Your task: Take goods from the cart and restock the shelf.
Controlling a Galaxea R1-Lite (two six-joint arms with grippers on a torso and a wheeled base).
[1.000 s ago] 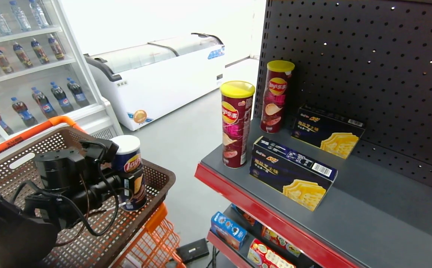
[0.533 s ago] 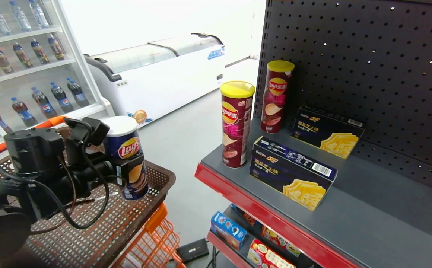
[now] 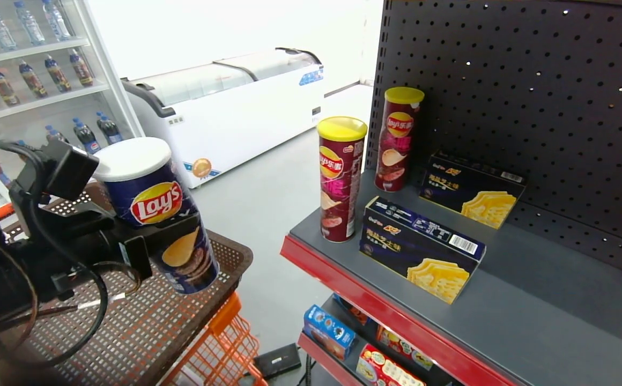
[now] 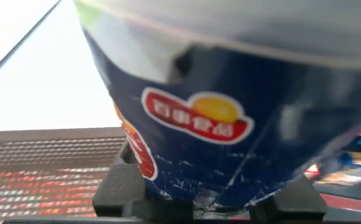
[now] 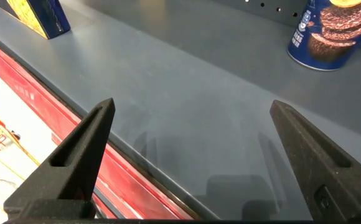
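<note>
The left gripper (image 3: 147, 241) has its fingers clamped on the lower half of a white-lidded blue chip can (image 3: 150, 198). It holds the can slightly tilted over the brown cart basket (image 3: 228, 252), at about 9 o'clock from the nearer maroon chip can (image 3: 339, 177) on the shelf (image 3: 531, 305). A dark cracker box (image 3: 423, 246) lies at 4 o'clock of that maroon can, and the right gripper (image 5: 196, 165) hangs over bare grey shelf board, fingers spread wide.
</note>
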